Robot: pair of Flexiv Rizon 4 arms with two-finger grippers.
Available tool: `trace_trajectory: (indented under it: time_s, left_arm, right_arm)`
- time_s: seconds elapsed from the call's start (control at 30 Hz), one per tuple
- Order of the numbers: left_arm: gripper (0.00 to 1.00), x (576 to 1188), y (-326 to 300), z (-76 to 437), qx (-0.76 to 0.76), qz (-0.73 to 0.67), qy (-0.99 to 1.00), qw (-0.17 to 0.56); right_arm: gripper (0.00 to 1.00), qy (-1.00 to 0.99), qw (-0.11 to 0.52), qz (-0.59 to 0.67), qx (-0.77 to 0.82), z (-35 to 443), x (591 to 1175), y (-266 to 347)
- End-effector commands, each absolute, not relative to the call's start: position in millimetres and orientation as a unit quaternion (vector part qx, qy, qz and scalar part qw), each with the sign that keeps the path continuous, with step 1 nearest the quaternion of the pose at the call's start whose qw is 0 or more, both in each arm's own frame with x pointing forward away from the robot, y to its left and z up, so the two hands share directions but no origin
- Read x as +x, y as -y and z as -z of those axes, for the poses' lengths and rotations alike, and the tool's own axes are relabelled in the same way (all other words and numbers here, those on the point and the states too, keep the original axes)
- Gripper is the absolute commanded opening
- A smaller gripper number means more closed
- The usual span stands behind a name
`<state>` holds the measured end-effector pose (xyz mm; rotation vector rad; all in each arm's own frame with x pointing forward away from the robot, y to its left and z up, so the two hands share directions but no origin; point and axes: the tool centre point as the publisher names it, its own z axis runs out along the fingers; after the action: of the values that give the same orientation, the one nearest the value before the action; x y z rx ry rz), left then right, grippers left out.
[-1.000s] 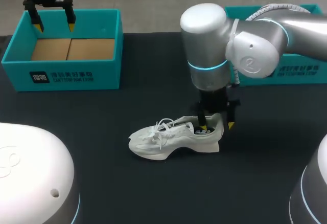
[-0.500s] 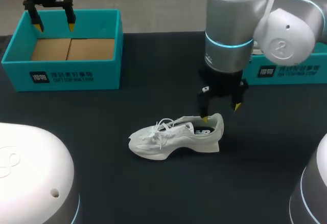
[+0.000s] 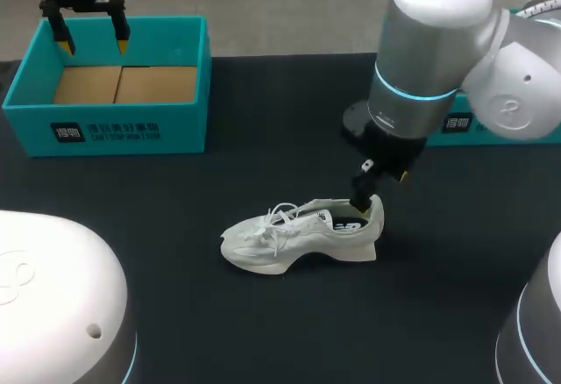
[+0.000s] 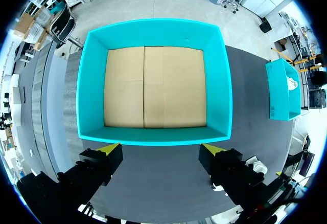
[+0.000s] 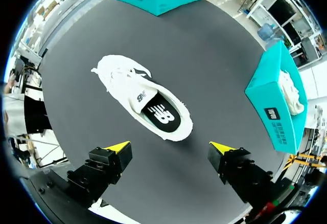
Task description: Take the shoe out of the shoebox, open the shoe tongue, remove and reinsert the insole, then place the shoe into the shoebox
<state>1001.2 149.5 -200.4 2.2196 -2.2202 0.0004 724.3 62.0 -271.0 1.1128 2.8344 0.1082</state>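
While the white shoe point(image 3: 302, 231) stands on its sole near the middle of the dark, matte desk point(image 3: 263, 331), toe toward my left and heel toward my right, my right hand point(image 3: 372, 189) hangs just above the heel with its yellow-tipped fingers spread wide, holding nothing. I judge the shoe to be light and mostly soft. The upper looks like a thin, pliant mesh that would fold under a squeeze, and the thick sculpted sole looks like springy foam, stiffer than the rest. Loose white laces point(image 3: 279, 219) lie tangled over the front and could snag a fingertip. Inside the wide opening lies a dark insole point(image 5: 162, 114) with a pale mark, which looks thin, flat and bendable. The padded heel collar seems the firmest rim, so I would pinch there, one finger inside and one outside, or across the sole at mid-foot. The teal shoebox point(image 3: 114, 130) sits well apart at the far left of the desk, open-topped, with straight, smooth walls and a bare brown cardboard floor. My left hand point(image 3: 90, 38) hangs over it, fingers wide apart and empty. A second teal box point(image 5: 276, 106) at the far right holds another pale shoe.
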Motion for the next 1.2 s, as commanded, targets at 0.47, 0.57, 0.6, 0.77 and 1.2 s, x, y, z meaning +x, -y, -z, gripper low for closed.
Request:
trace_trajectory:
  time_s: [0.47, 0.57, 0.6, 0.77, 1.2]
  left_arm:
    - [1.0, 1000.9, -149.6, 200.3, 0.707, 0.0, 0.707, 0.001]
    - [1.0, 1000.9, -149.6, 200.3, 0.707, 0.0, 0.707, 0.001]
    - [1.0, 1000.9, -149.6, 200.3, 0.707, 0.0, 0.707, 0.001]
    - [1.0, 1000.9, -149.6, 200.3, 0.707, 0.0, 0.707, 0.001]
    - [1.0, 1000.9, -149.6, 200.3, 0.707, 0.0, 0.707, 0.001]
  right_arm:
    - [1.0, -0.965, 0.006, -0.261, -0.026, 260.0, 726.9, -22.3]
    - [1.0, -0.965, 0.006, -0.261, -0.026, 260.0, 726.9, -22.3]
    - [1.0, -0.965, 0.006, -0.261, -0.026, 260.0, 726.9, -22.3]
    - [1.0, -0.962, 0.012, -0.272, -0.028, 264.2, 726.7, -14.5]
    - [1.0, -0.915, 0.028, -0.404, 0.002, 310.0, 734.7, 19.4]
